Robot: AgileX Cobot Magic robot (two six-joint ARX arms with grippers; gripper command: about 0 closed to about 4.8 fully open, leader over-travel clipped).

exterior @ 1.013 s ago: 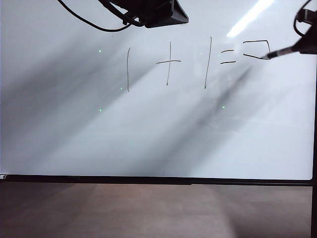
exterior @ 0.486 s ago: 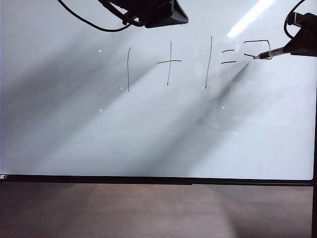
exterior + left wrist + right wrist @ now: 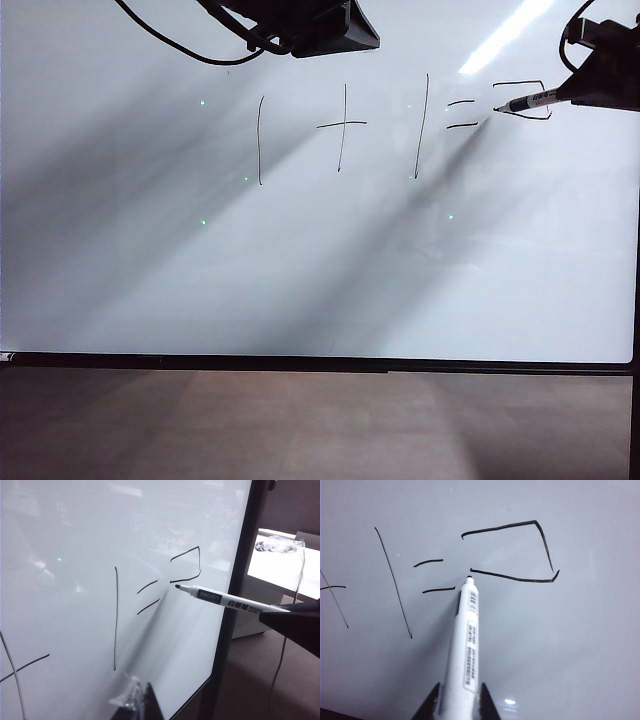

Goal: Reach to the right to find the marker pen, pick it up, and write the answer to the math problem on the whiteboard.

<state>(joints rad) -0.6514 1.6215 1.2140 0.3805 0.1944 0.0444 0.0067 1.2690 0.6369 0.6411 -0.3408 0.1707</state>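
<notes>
**Marker pen halfway through the answer**

Marker pen (image 3: 465, 645) sat clamped in the right tool (image 3: 455, 702), its tip at the left end of the answer's (image 3: 520, 550) middle stroke, just right of the math problem (image 3: 350, 135) on the whiteboard (image 3: 200, 280). Next, I judged, came a downstroke and the base line. The left tool (image 3: 137, 700) hung near the problem; I couldn't tell its opening.

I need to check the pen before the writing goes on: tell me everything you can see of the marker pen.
The marker pen is a slim white barrel with printed labels and a small black tip. The right gripper is shut on its rear end, at the right edge of the whiteboard. The pen points toward the board, its tip at the left end of the answer's middle stroke, just right of the equals dashes. Whether the tip touches the board cannot be told.
</notes>
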